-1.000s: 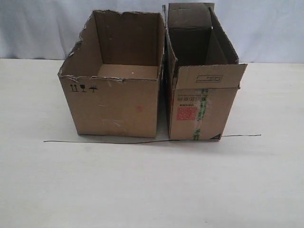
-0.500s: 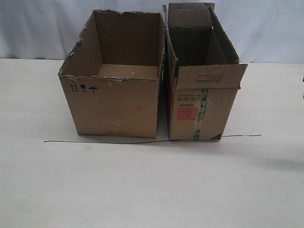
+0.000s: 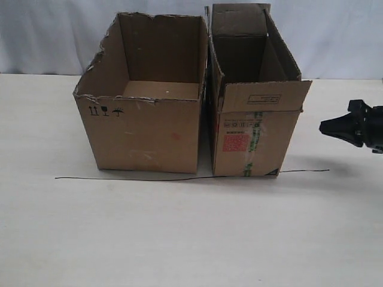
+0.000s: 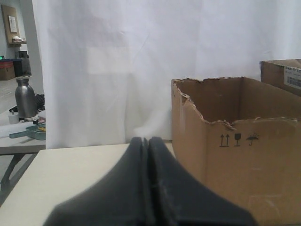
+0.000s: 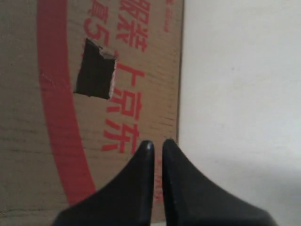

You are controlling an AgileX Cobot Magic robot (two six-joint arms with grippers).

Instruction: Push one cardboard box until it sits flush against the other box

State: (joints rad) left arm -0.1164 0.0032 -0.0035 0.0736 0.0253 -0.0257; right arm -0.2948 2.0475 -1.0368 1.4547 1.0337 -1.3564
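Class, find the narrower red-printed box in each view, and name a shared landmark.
Exterior view: cardboard box right of centre, beside the other box.
Left wrist view: just a corner, behind the other box.
Right wrist view: its red-printed side, ahead of the right gripper.
Landmark: handling symbols, exterior and left wrist.

Matt corrugated cardboard box (image 3: pixel 266 146); smooth, perhaps laminate, table (image 3: pixel 179 239).

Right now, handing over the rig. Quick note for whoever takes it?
Left gripper: closed, empty, out of the exterior view, apart from the wide box.
Right gripper: closed, empty, to the right of the narrow box, pointing at its printed long side, not touching it.
Boxes: side by side, with a thin gap between them at the front.
Done: no push contact yet.
Left: push the narrow box toward the wide box until flush.
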